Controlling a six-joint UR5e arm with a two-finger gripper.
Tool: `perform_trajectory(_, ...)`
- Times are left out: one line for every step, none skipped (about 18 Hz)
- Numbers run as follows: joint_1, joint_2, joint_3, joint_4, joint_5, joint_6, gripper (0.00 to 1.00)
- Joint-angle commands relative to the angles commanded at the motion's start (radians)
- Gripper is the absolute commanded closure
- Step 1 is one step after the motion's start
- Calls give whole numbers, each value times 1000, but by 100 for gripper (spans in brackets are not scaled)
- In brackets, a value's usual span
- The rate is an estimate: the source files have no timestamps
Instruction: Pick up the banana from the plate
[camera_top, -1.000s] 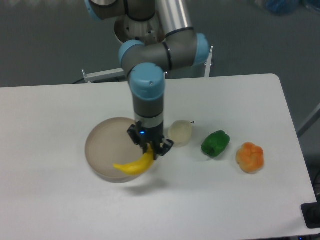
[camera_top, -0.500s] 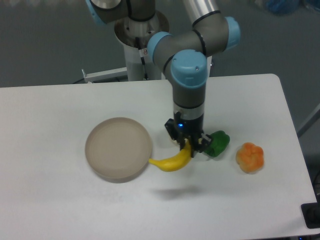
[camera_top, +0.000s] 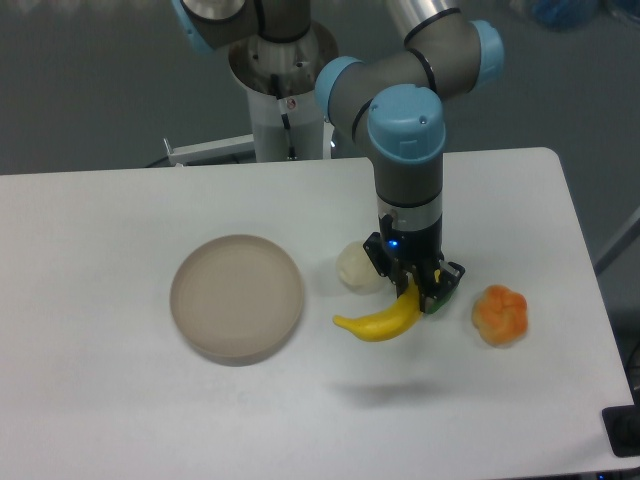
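Claw (camera_top: 414, 293), pinching banana (camera_top: 382, 320), has carried it farther right of plate (camera_top: 237, 297).

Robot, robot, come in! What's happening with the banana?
Gripper shut on banana, lifted. Plate bare. Orange fruit close beside.

The plate (camera_top: 236, 297) lies on the table (camera_top: 100, 230) at left, with nothing in it. To its right, in a row, come a round pale fruit (camera_top: 355, 268), then the gripper (camera_top: 415, 291) holding the banana (camera_top: 381, 320) by one end above the table, with a pepper (camera_top: 437, 298) mostly hidden behind the gripper, and farthest right a lumpy fruit (camera_top: 499, 314). The banana hangs well apart from the plate, between the round pale fruit and the lumpy fruit, nearer the front edge.
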Motion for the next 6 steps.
perform_trajectory(0,0,0,3,0,0,68)
perform_trajectory(0,-5,3,3,0,0,68)
perform_trajectory(0,-6,5,5,0,0,68)
perform_trajectory(-2,-6,6,5,0,0,68)
perform_trajectory(-2,-6,6,5,0,-2,68)
perform_trajectory(-2,-6,6,5,-2,0,68)
